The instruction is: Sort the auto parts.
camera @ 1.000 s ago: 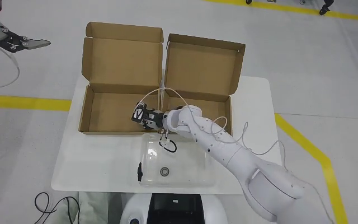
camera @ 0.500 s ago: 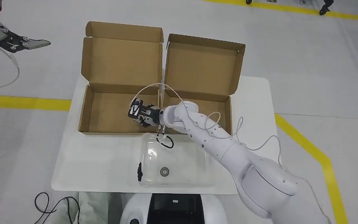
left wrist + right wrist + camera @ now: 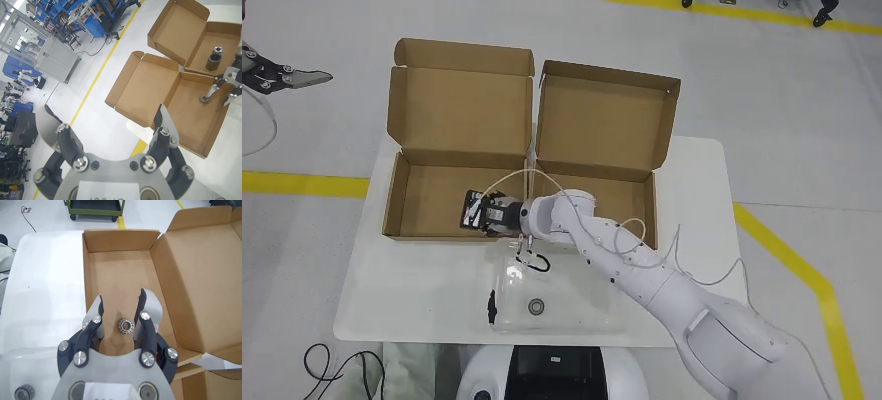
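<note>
Right end effector slid farther into the left box, partly open above bearing.

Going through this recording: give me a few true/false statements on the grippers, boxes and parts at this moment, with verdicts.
1. The right gripper has its fingers open, with a bearing lying on the box floor between them. True.
2. Both cardboard boxes are closed. False: the bearing's box and the second box both have their lids folded open.
3. The second box holds two upright cylinders. True: a dark sleeve and a smaller metal sleeve.
4. The left gripper is shut on a part. False: it is open and empty, over the floor beside the table.
5. The clear tray holds a ring-shaped part. True.
</note>
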Controlling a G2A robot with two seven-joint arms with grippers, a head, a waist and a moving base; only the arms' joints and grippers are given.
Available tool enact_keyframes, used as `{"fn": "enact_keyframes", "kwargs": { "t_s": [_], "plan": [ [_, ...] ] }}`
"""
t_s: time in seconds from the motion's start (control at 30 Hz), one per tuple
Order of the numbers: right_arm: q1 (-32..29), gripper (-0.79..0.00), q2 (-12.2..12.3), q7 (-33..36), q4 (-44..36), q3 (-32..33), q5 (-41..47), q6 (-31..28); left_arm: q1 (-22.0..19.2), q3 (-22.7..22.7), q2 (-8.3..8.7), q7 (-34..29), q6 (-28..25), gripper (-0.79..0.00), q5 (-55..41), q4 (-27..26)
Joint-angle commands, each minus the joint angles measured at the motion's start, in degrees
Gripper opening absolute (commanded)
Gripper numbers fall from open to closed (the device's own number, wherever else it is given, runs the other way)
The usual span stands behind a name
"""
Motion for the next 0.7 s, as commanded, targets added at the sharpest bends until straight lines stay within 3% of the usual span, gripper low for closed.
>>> {"fn": "enact_keyframes", "kwargs": {
  "t_s": [0.0,0.37,0.67],
  "plan": [
    [-3.2,-0.459,1.9,2.2,-6.3,2.1,-1.4,-1.0,0.0,0.0,0.00,0.0,0.0,0.000,0.0,0.0],
    [-22.7,-0.453,10.7,11.2,-33.0,15.7,-6.7,-12.5,0.0,0.0,0.00,0.0,0.0,0.000,0.0,0.0],
    [-32.3,-0.468,14.6,9.3,-39.8,22.4,-11.4,-20.9,0.0,0.0,0.00,0.0,0.0,0.000,0.0,0.0]
  ]
}}
